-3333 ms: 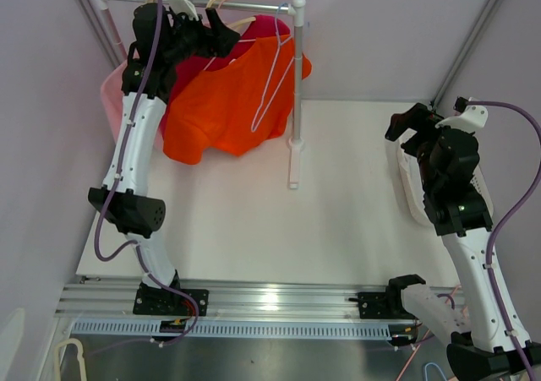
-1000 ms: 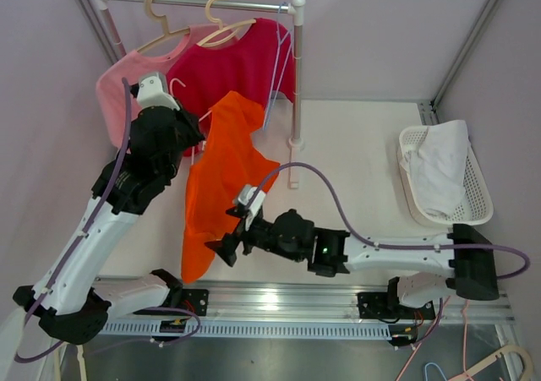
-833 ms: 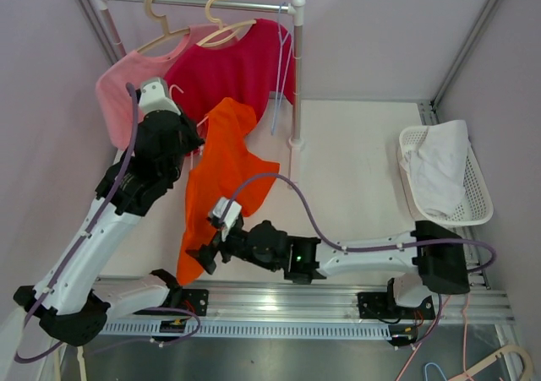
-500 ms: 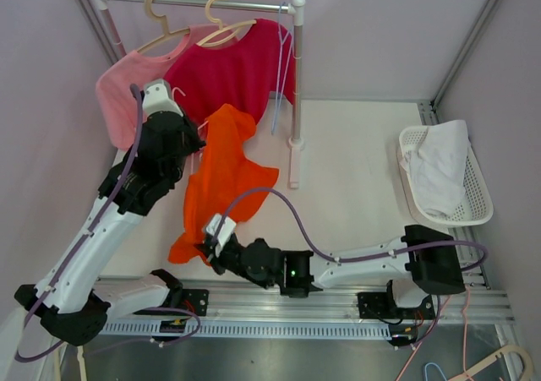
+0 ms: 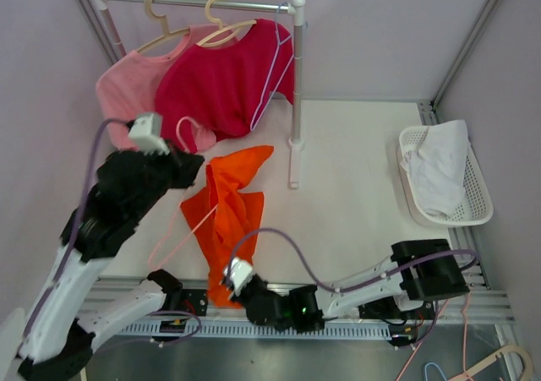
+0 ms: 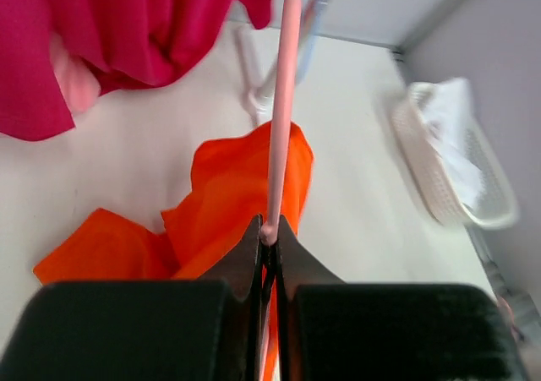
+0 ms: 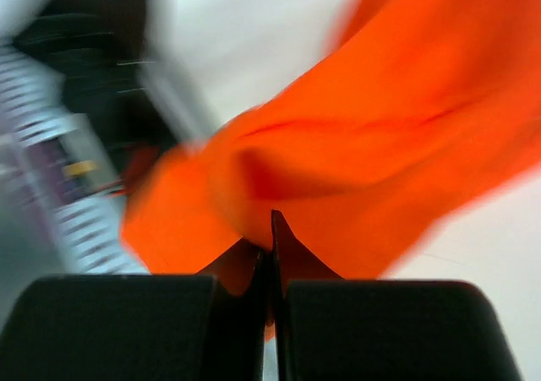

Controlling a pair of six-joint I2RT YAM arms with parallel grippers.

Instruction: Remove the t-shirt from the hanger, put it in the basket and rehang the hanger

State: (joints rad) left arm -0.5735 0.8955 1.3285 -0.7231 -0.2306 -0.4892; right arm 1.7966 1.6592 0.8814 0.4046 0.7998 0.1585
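The orange t-shirt (image 5: 226,216) is stretched over the table between my two grippers. My left gripper (image 5: 191,171) is shut on the thin pink hanger (image 5: 179,225), whose wire runs beside and across the shirt's upper part. In the left wrist view the hanger's rod (image 6: 283,102) rises from between the shut left gripper (image 6: 269,231), with the t-shirt (image 6: 228,195) below it. My right gripper (image 5: 232,281) is at the near table edge, shut on the shirt's lower hem. In the blurred right wrist view the orange cloth (image 7: 380,127) is pinched in the right gripper (image 7: 272,229).
A clothes rack (image 5: 297,85) stands at the back with a pink shirt (image 5: 118,89) and a red shirt (image 5: 224,77) on beige hangers, plus an empty pale hanger (image 5: 272,73). A white basket (image 5: 478,204) holding white cloth sits at the right. The aluminium rail (image 5: 355,301) runs along the near edge.
The right gripper has shut on the t-shirt's hem and drawn it toward the near edge. The left arm came down and back with the hanger, and the shirt now lies stretched out low.
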